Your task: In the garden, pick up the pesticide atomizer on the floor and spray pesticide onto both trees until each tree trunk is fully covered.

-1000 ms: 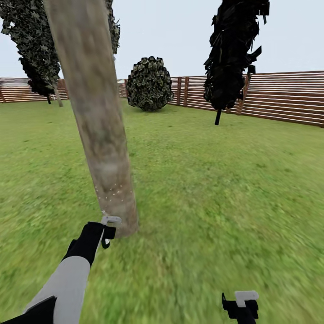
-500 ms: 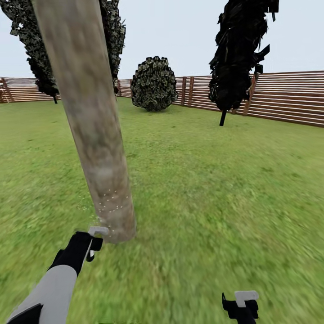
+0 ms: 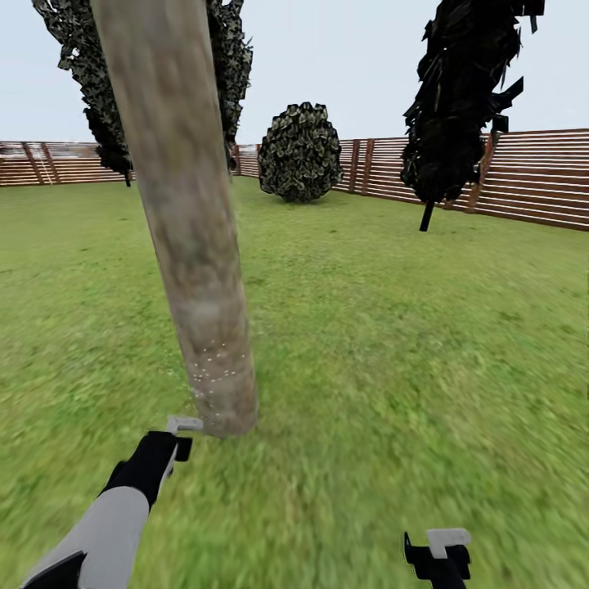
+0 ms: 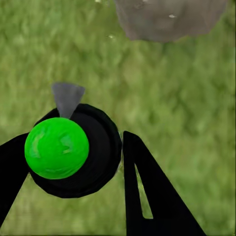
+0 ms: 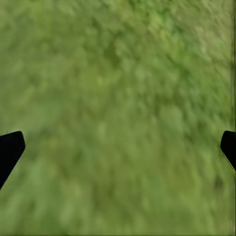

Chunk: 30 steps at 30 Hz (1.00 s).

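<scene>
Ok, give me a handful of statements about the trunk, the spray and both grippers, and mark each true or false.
1. White pesticide specks dot the lower tree trunk. True.
2. The left gripper grips the atomizer. True.
3. The right gripper holds a second atomizer. False: its fingers are spread over bare grass.
4. The specks reach the top of the trunk. False: they sit only near the base.
5. The atomizer touches the trunk. False: it is held just short of it.
</scene>
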Motion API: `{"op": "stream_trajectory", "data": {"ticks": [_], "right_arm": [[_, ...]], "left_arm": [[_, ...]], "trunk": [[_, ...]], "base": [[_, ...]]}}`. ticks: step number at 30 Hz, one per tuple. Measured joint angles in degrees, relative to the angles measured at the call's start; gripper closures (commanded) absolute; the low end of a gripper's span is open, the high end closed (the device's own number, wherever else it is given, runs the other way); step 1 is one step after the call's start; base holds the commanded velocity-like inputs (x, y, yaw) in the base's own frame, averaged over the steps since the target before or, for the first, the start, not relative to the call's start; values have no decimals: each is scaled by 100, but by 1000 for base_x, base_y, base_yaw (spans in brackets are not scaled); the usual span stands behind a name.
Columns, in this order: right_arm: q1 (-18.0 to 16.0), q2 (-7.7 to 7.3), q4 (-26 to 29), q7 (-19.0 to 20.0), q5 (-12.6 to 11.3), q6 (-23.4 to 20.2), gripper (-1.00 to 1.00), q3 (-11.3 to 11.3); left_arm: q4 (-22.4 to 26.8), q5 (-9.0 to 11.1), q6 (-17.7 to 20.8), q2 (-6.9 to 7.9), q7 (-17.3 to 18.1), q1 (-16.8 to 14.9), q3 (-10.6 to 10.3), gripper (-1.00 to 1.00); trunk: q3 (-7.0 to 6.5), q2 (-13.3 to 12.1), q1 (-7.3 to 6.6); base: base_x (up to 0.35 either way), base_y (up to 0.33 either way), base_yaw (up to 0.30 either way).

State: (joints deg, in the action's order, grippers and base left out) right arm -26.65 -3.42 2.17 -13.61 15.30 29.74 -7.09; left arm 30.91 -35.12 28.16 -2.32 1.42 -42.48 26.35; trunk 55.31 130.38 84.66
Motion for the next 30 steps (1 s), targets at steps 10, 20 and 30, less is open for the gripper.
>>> {"op": "stream_trajectory", "data": {"ticks": [10,20,30], "right_arm": [[-1,-2,0,-2,0,0,-100,3],[-1,-1,-1,-1,0,0,-100,7],[-3,-1,-2,-1,0,0,-100,7]], "left_arm": [[-403,642,-406,-1,-114,-2,-12,100],[-400,646,-404,-7,-125,-1,-10,100],[-393,626,-396,34,-137,-1,-1,100]], "trunk": [[0,0,-2],[0,0,0],[0,0,1]], "base": [[113,-265,0],[105,-252,76],[-98,-273,273]]}}
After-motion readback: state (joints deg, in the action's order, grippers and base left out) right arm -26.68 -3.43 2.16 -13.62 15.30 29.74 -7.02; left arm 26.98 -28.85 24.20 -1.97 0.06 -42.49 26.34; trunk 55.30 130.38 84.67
